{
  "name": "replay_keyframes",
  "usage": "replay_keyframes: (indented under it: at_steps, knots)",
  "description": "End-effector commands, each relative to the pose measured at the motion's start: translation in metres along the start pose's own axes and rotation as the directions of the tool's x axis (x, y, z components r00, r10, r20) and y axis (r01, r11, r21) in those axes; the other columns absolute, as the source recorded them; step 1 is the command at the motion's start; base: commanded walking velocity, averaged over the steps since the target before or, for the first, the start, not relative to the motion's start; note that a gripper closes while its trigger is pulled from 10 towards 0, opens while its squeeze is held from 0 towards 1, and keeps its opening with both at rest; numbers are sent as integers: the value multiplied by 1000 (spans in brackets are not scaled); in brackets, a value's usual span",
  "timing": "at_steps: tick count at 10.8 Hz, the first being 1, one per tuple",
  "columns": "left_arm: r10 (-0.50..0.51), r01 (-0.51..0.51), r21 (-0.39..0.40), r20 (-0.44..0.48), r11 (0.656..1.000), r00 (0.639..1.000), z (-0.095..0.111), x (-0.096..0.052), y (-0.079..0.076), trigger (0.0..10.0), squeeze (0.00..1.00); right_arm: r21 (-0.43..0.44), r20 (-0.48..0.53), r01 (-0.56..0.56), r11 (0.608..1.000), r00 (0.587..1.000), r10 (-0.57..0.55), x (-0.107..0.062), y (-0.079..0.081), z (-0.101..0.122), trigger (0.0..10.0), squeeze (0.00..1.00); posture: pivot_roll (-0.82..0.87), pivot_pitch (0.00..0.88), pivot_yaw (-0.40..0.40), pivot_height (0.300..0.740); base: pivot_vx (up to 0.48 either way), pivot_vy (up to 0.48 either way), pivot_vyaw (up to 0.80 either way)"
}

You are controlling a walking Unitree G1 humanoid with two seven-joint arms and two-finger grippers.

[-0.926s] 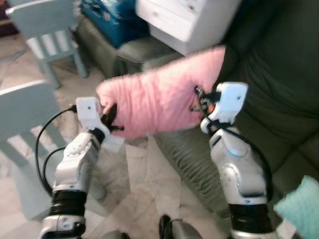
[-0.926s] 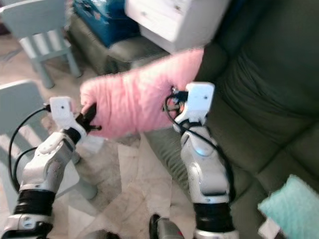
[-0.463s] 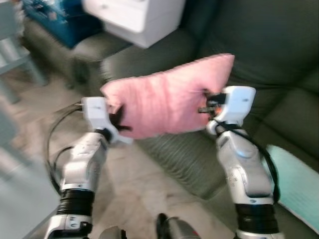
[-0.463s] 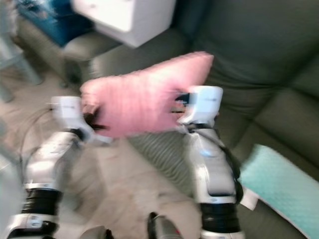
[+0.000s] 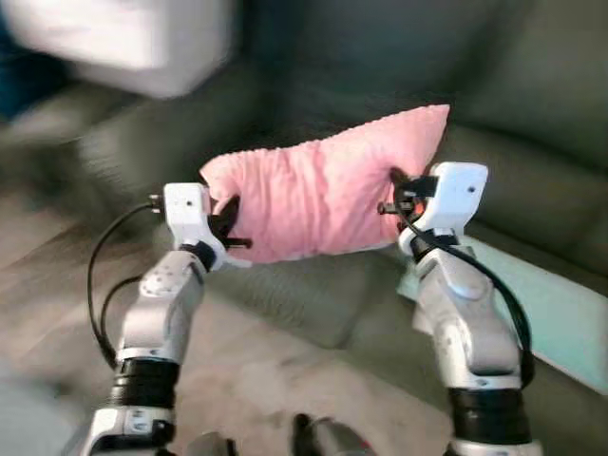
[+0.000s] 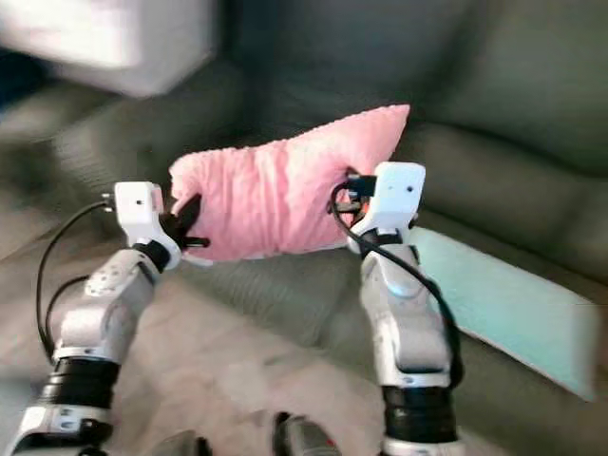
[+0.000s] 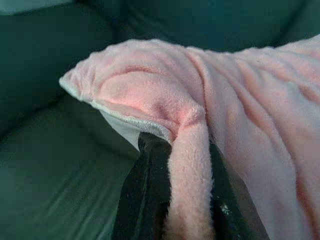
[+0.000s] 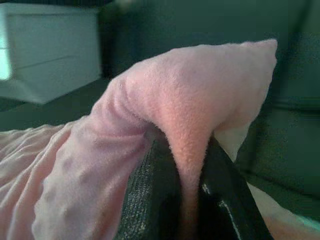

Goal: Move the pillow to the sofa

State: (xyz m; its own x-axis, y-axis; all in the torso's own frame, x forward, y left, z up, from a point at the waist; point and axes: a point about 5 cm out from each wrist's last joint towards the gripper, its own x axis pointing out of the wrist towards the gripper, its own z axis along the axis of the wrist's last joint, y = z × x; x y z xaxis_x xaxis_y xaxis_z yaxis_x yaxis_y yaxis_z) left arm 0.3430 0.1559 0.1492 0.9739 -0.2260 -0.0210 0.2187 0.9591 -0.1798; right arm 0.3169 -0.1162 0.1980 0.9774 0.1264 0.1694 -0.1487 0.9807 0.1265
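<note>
A pink fuzzy pillow (image 5: 323, 195) hangs in the air between my two arms, above the seat of a dark green sofa (image 5: 313, 66). My left gripper (image 5: 226, 228) is shut on the pillow's left end; the wrist view has its black fingers (image 7: 147, 190) pinching a fold of pink fabric (image 7: 187, 165). At the pillow's right end my right gripper (image 5: 397, 195) is shut on it too, its fingers (image 8: 152, 200) squeezing the plush edge (image 8: 187, 145).
A mint-green cushion (image 5: 551, 309) lies on the sofa seat at the right. A white cabinet (image 5: 123, 43) stands blurred at the upper left. Pale floor (image 5: 285, 389) runs below the sofa's front edge.
The camera has swung right, so the chairs and blue case have mostly left the picture and the sofa back fills it. Both grippers keep hold of the pillow.
</note>
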Motion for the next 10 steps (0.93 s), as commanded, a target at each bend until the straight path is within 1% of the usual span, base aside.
replay_keyframes:
  at_steps: [1,2,3,4,6,8,9,10]
  knots:
    - [5,-5,14,16,1000,1000,5,1,1,10000,0,-3,27,-14,1000,1000,14,0,4,6,10000,0,-76,178,-71,740,0,0,-738]
    - [5,-6,35,12,999,1000,5,2,2,10000,0,-3,27,-14,1000,1000,14,0,4,6,10000,0,-77,179,-70,740,0,0,-738]
    - [32,-35,76,33,996,999,8,2,6,10000,0,-2,24,-12,1000,1000,12,0,3,5,10000,0,-76,181,-68,740,0,0,-738]
    - [-1,-2,65,36,998,999,8,2,6,10000,0,0,23,-12,1000,1000,12,-1,4,5,10000,0,-77,181,-67,740,0,0,-738]
    - [-22,21,26,31,999,999,7,1,4,10000,0,1,24,-10,1000,1000,10,0,4,5,10000,0,-79,182,-67,740,0,0,-738]
    - [-9,8,25,33,1000,999,6,1,5,10000,0,-7,23,-7,1000,1000,7,0,3,5,10000,0,-80,184,-68,740,0,0,-747]
    - [0,-1,22,37,1000,999,7,1,8,10000,0,-10,22,-8,1000,1000,8,0,4,5,10000,0,-80,185,-69,740,0,0,0]
    - [2,-2,-1,31,1000,1000,6,1,8,10000,0,-15,23,-10,1000,1000,10,-1,4,4,10000,0,-81,186,-67,740,0,0,0]
